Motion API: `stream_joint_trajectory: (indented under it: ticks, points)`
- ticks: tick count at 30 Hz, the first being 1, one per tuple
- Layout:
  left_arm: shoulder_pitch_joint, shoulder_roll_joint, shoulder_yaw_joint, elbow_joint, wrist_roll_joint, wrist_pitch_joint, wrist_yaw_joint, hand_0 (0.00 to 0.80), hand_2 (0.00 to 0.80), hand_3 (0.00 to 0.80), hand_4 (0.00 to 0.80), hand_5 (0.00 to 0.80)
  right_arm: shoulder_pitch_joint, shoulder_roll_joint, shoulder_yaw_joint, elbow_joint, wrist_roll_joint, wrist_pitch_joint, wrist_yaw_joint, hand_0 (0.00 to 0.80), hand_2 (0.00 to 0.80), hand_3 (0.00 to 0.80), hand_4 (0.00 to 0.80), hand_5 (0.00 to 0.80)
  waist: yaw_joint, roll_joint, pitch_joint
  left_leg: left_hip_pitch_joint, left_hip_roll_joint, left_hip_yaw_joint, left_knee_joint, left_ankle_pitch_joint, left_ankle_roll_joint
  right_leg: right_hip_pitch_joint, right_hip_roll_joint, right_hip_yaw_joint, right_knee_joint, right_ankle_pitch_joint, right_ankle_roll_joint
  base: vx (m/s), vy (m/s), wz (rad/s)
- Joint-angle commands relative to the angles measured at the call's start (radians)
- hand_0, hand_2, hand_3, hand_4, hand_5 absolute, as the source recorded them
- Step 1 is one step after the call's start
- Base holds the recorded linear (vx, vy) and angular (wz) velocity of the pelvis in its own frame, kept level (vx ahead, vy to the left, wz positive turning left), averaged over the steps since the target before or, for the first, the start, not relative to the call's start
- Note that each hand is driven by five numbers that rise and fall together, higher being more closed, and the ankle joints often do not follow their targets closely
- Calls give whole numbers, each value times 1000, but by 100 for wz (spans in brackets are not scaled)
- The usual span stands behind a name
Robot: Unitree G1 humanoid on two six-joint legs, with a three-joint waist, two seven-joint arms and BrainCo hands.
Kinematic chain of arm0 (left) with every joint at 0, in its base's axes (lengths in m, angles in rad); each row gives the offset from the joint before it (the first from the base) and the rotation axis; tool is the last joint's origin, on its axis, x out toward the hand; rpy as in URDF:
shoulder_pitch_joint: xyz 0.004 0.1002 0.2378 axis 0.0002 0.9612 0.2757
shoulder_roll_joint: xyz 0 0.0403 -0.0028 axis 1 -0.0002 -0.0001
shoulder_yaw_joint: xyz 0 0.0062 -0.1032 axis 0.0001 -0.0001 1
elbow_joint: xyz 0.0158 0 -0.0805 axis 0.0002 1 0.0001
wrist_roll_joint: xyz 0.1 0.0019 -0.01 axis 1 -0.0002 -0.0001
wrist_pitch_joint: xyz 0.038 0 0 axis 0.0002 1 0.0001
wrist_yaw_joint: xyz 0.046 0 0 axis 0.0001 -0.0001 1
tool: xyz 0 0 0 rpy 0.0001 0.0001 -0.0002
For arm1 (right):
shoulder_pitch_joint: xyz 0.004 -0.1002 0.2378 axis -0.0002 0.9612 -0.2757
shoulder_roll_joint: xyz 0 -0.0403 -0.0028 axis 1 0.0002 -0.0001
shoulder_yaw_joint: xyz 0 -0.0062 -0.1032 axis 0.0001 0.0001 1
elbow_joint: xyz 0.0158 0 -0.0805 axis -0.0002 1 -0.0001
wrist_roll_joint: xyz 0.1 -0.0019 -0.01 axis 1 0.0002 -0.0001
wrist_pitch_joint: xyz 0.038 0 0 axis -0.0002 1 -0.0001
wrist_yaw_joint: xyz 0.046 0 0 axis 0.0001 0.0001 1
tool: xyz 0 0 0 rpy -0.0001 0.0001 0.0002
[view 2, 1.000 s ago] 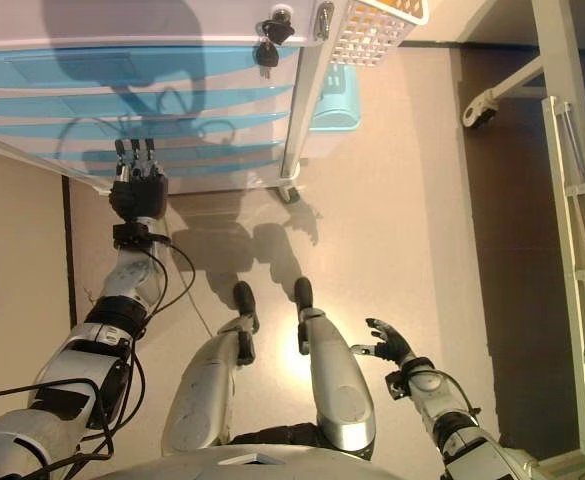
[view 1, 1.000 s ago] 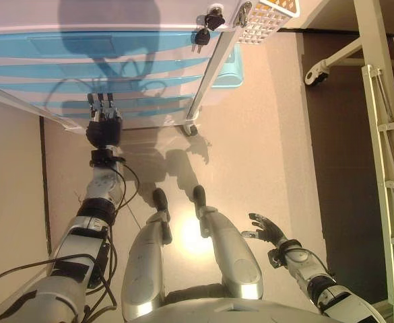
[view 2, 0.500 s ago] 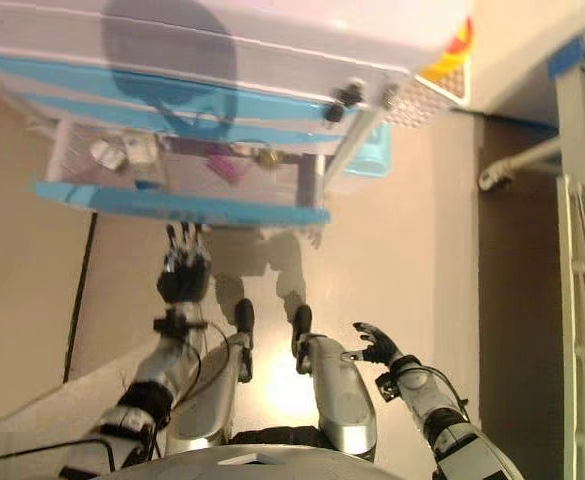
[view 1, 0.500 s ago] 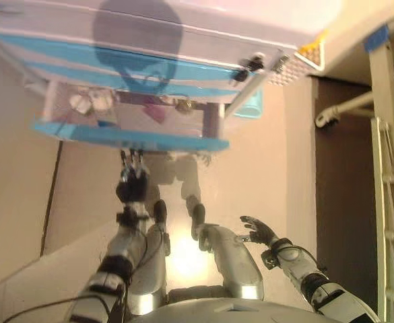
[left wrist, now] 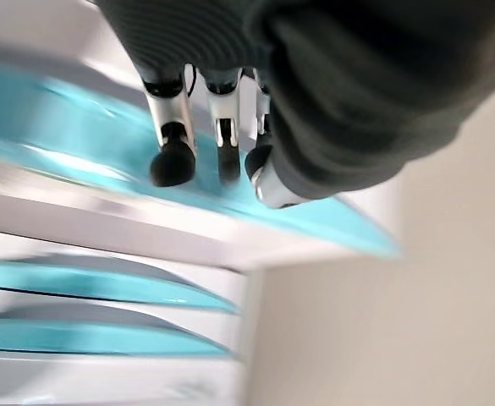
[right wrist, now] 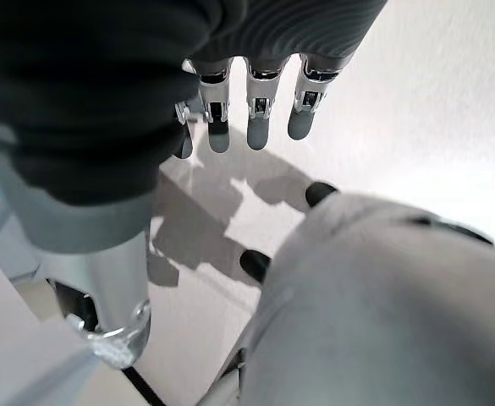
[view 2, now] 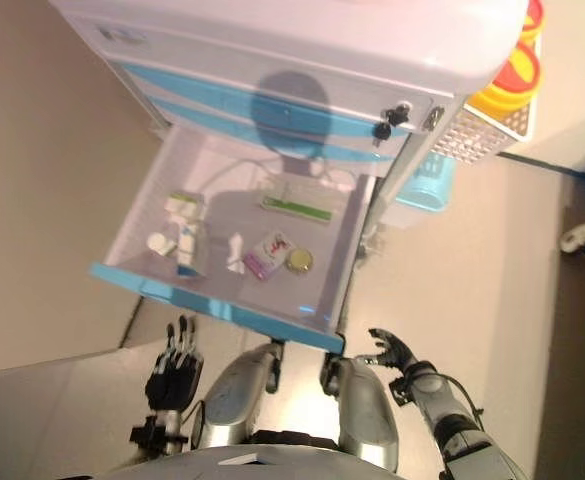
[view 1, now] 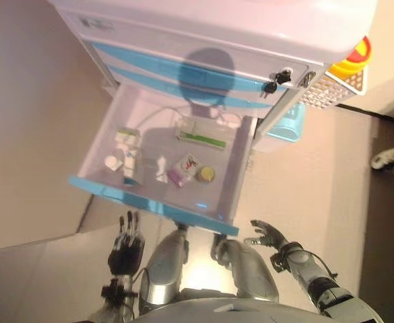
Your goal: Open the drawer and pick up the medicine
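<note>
A white cabinet with blue drawer fronts stands ahead. One drawer (view 1: pixel 153 205) is pulled far out. Inside lie small white bottles (view 1: pixel 124 158) at the left, a pink and white packet (view 1: pixel 183 169), a round yellow tin (view 1: pixel 206 174) and a long green and white box (view 1: pixel 201 138) at the back. My left hand (view 1: pixel 126 245) is below the drawer's blue front, apart from it, with straight fingers (left wrist: pixel 173 161) and holding nothing. My right hand (view 1: pixel 269 237) hangs low at the right, fingers (right wrist: pixel 255 118) relaxed and empty.
Keys (view 1: pixel 277 79) hang in a lock on the cabinet's upper front. A white perforated basket (view 1: pixel 331 91) with a yellow thing in it hangs on the cabinet's right side. A light blue bin (view 1: pixel 287 124) stands beside the cabinet. A caster (view 1: pixel 388 158) shows at the far right.
The drawer has come much farther out and its contents show in full. My left hand has come off the drawer front and sits lower. The camera has shifted as well.
</note>
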Motion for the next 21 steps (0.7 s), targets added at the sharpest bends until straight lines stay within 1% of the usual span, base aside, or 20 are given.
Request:
stream_joint_trajectory:
  ticks: [1,4,7,10,11,12,13,14,15,16,17,19,21]
  points:
    - [55,61,44,4,114,0,59,800,800,800,800,800,-4,-33,-20,9,-10,-42,10,0,0,0,0,0,19,-47,-56,-35,-50,-13,102,-80,-11,87,-15,-27,-107,65,21,49,56,39]
    - [61,60,53,36,203,-8,60,800,800,800,800,800,5,-31,-38,37,-16,-55,9,0,0,0,0,0,17,-41,-77,-21,-58,-11,101,-85,-9,99,-22,-34,-116,69,25,63,57,16]
    - [54,62,30,45,265,-43,59,800,800,800,800,800,15,-23,-43,60,-23,-70,-2,0,0,0,0,0,12,-39,-100,-6,-61,-7,89,-88,-5,108,-22,-33,-127,75,30,73,30,8]
    - [32,61,3,60,320,-130,98,800,800,800,800,800,18,-14,-50,79,-21,-87,-23,0,0,0,0,0,0,-45,-132,17,-60,0,65,-90,3,118,-15,-28,-143,82,36,73,6,14]
    - [29,60,2,61,327,-136,102,621,621,621,621,621,19,-13,-51,80,-18,-92,-29,0,0,0,0,0,-1,-46,-134,19,-60,0,62,-90,3,119,-14,-27,-144,82,36,85,11,18]
    - [21,60,-7,67,357,-182,174,0,0,0,0,0,24,-17,-62,81,-10,-102,-35,0,0,0,0,0,-7,-50,-148,28,-58,2,57,-94,6,124,-12,-22,-148,83,38,77,17,10]
    - [18,60,-9,72,373,-201,215,0,0,0,0,0,25,-19,-68,80,-7,-104,-42,0,0,0,0,0,-10,-52,-153,32,-58,2,55,-95,7,126,-11,-20,-149,83,39,103,21,0]
    - [9,62,-15,84,395,-237,267,0,0,0,0,0,27,-13,-74,80,-12,-107,-59,0,0,0,0,0,-16,-56,-162,38,-59,4,52,-97,10,128,-10,-15,-151,86,41,103,14,-11]
    - [-9,63,-9,110,453,-300,343,0,0,0,0,0,29,-8,-75,82,-13,-114,-83,0,0,0,0,0,-23,-63,-175,48,-56,9,46,-101,13,132,-5,-8,-157,89,44,112,14,-16]
    - [-23,68,-8,129,510,-334,408,0,0,0,0,0,32,-4,-80,82,-11,-119,-111,0,0,0,0,0,-29,-68,-183,56,-55,12,41,-103,15,136,-2,-4,-162,91,46,91,13,-19]
    - [-28,70,-9,137,535,-349,442,0,0,0,0,0,35,-2,-83,81,-9,-126,-128,0,0,0,0,0,-31,-70,-186,61,-54,13,38,-104,16,139,0,-1,-165,93,46,68,31,-14]
    - [-51,78,-8,182,711,-441,621,0,0,0,0,0,45,6,-103,66,39,-172,-183,0,0,0,0,0,-45,-76,-200,79,-54,18,18,-104,22,149,6,13,-181,102,51,54,42,-7]
    - [-59,85,-24,207,842,-486,729,0,0,0,0,0,49,11,-123,18,104,-200,-202,0,0,0,0,0,-58,-80,-208,95,-51,23,0,-103,26,152,8,25,-186,106,56,30,41,-12]
